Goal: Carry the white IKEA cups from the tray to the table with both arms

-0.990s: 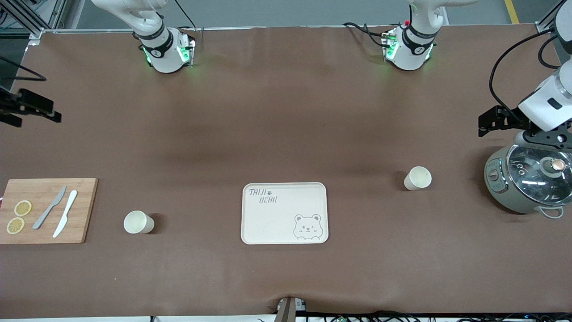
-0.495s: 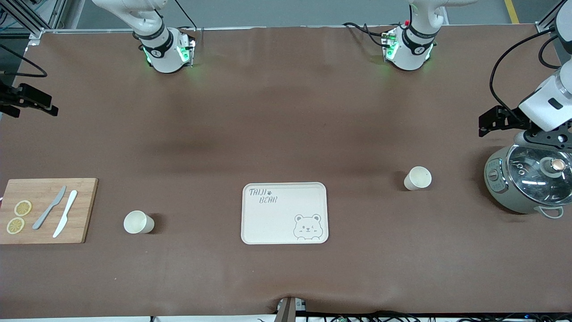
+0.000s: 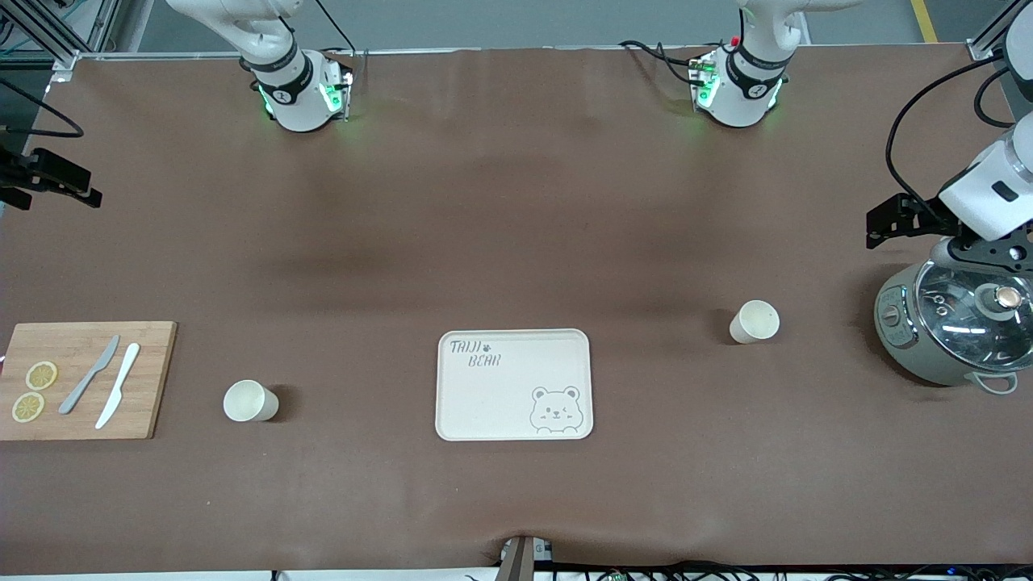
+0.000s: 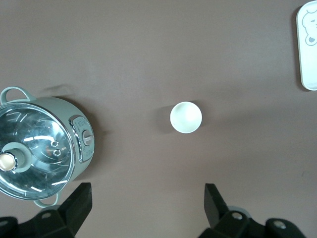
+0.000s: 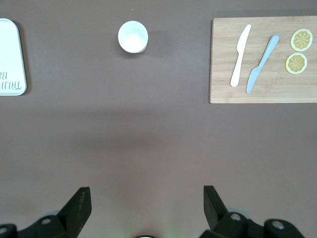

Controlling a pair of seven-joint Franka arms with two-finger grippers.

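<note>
Two white IKEA cups stand upright on the brown table. One cup (image 3: 251,401) is between the cutting board and the bear tray (image 3: 514,384); it also shows in the right wrist view (image 5: 133,36). The other cup (image 3: 754,321) is between the tray and the pot; it also shows in the left wrist view (image 4: 186,117). My left gripper (image 3: 896,218) hangs open and empty high over bare table beside the pot, its jaws wide in the left wrist view (image 4: 147,191). My right gripper (image 3: 52,179) hangs open and empty at the table's edge at the right arm's end, also wide in the right wrist view (image 5: 146,193).
A grey-green pot with a glass lid (image 3: 956,323) stands at the left arm's end. A wooden cutting board (image 3: 81,379) with two knives and two lemon slices lies at the right arm's end. The tray is empty.
The right gripper has drifted a little toward the table's edge at its end. The left gripper has barely shifted. The cups have not moved.
</note>
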